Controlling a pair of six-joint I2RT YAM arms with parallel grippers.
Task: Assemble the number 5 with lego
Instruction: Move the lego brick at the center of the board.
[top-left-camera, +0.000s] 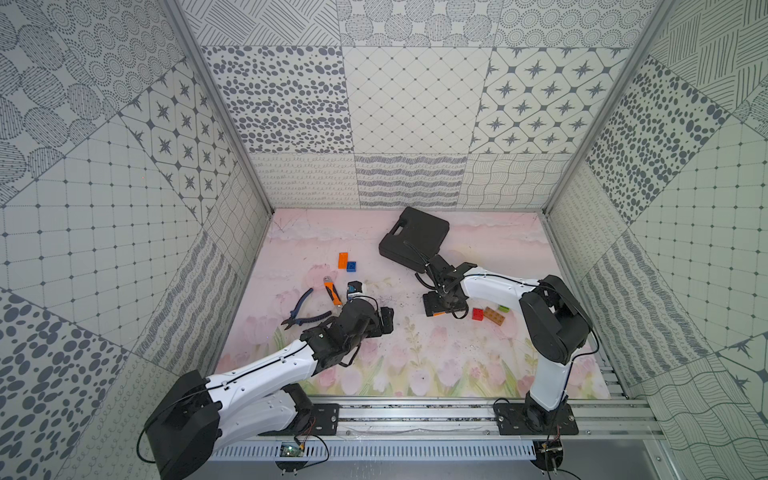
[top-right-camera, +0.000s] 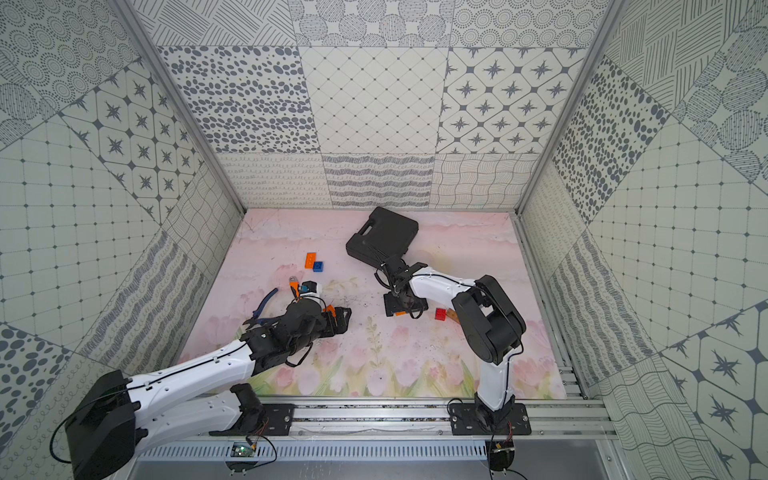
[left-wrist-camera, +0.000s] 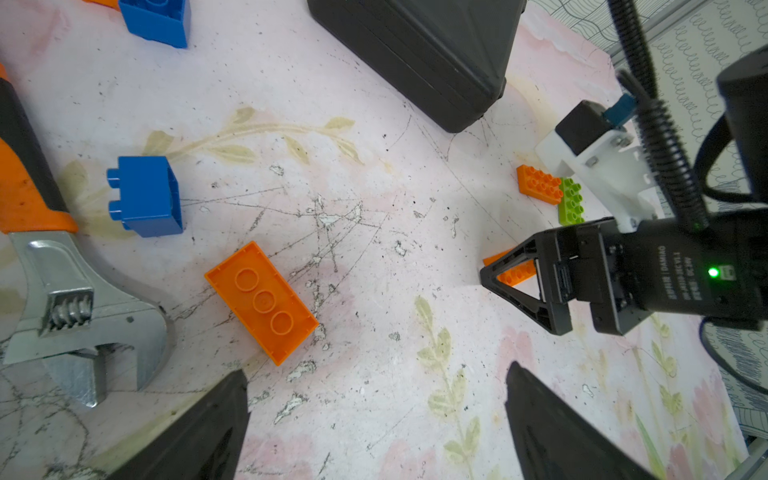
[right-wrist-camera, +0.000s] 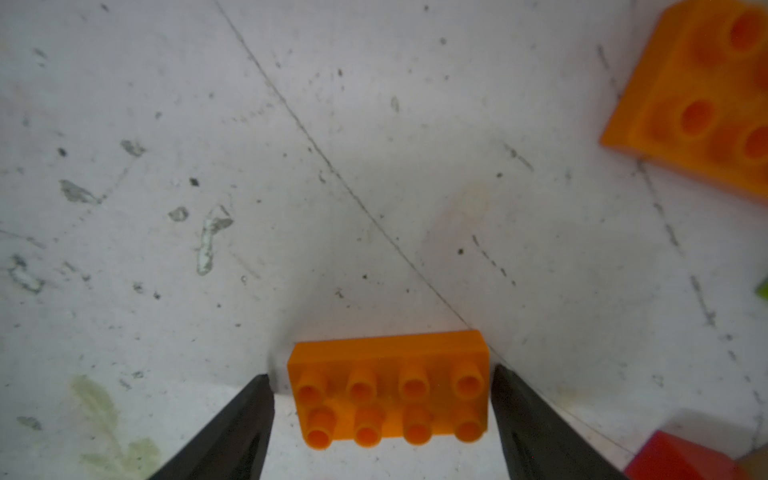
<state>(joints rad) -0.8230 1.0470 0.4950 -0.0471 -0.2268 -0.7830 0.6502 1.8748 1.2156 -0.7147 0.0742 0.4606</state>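
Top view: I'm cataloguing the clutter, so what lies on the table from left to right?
In a top view: blue-handled pliers, long orange brick, blue brick, black case, red brick, brown brick, green brick.

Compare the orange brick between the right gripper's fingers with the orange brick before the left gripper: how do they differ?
Pose: the right orange brick lies studs up; the left orange brick lies upside down, hollow underside showing.
Place: the right orange brick sits inside the right gripper, not yet clamped; the left orange brick lies free, ahead of the open left gripper.
Both are orange and long.
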